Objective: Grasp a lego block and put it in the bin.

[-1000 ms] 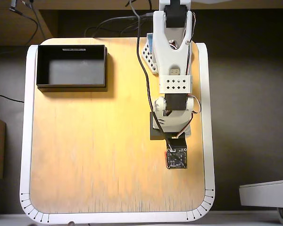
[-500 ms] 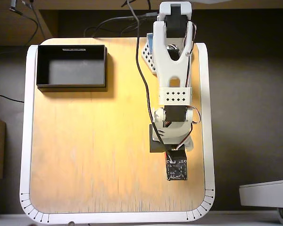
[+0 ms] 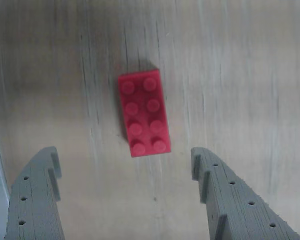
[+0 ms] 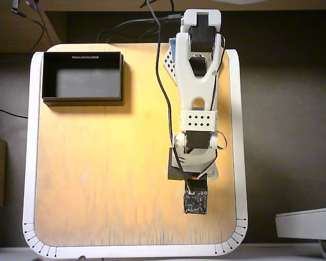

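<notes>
Wrist view showed the gripper [image 3: 125, 200] spread wide, its two grey fingers [image 3: 35, 200] rising from the lower corners of the frame with nothing between them. Just beyond the fingertips, and clear of both, lay the lego block [image 3: 143, 113], a red brick with two rows of four studs facing up, its long side running away from the camera and tilted slightly. It rested flat on the pale wooden table [image 3: 240, 75], nearer the middle of the gap than either finger, touching neither.

From the overhead view the arm [image 4: 198, 92] reached down the right side of the table [image 4: 98, 179], with the wrist camera board [image 4: 195, 202] at its tip; the gripper and the block sat hidden beneath it. The bin [image 4: 82, 78], a shallow black tray with a white label on its far rim, stood in the upper left corner of the table, well apart from the arm's tip
</notes>
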